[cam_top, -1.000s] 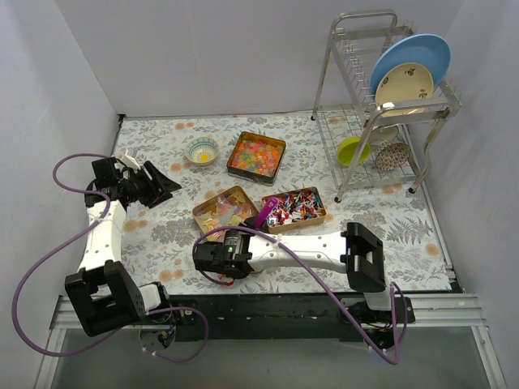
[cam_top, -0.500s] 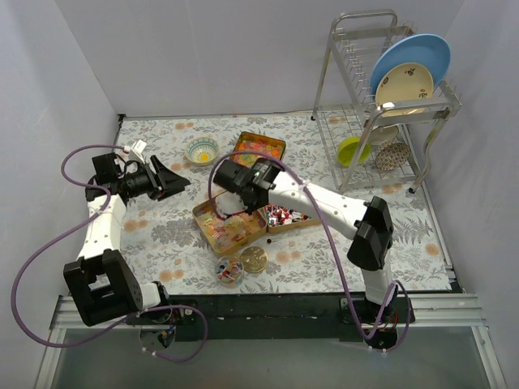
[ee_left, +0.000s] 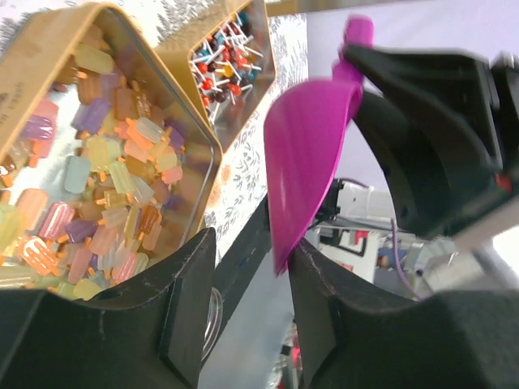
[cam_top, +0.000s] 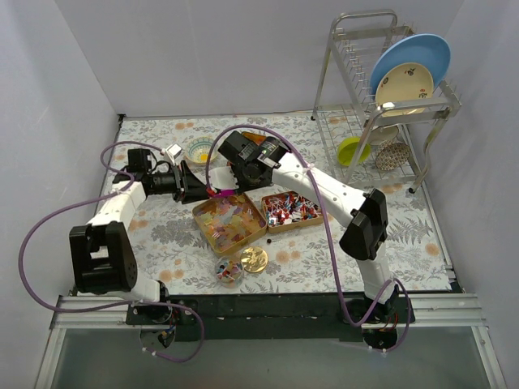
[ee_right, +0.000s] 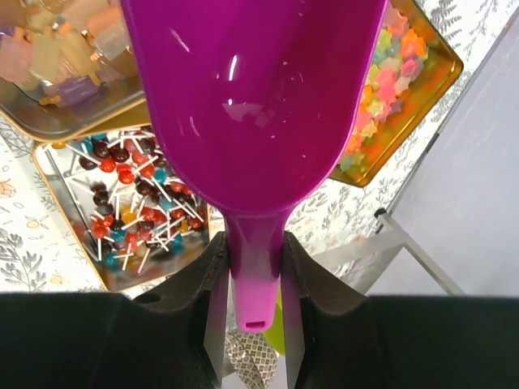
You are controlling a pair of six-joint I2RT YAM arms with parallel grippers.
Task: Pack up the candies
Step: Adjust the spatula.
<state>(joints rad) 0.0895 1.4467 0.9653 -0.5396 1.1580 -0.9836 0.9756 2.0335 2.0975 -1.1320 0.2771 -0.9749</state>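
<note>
In the top view, the right gripper (cam_top: 233, 183) holds the magenta scoop (cam_top: 220, 192) at centre frame, over the upper corner of the gummy tin (cam_top: 199, 215). The pale gummies (cam_top: 230, 220) fill that tin. The left gripper (cam_top: 191, 186) reaches in from the left, nose to nose with the scoop. The lollipops lie in the tin to the right. The bright jellies (cam_top: 261, 139) are mostly hidden behind the right arm. Lower down, a small jar (cam_top: 229, 270) holds a few candies, with the gold lid (cam_top: 254, 259) beside it on the counter.

In the left wrist view, the jaws are apart. The scoop's front lip dips into the gap, close to one finger (ee_left: 312, 312); contact cannot be told.

In the right wrist view, the jaws are clamped on the scoop's handle, and the bowl is empty.

The next scoop likely comes from the gummies. It should go best with the left jaws clear of the lip, the lip tipped down for a shallow load, and the scoop kept level on the way to the jar.
</note>
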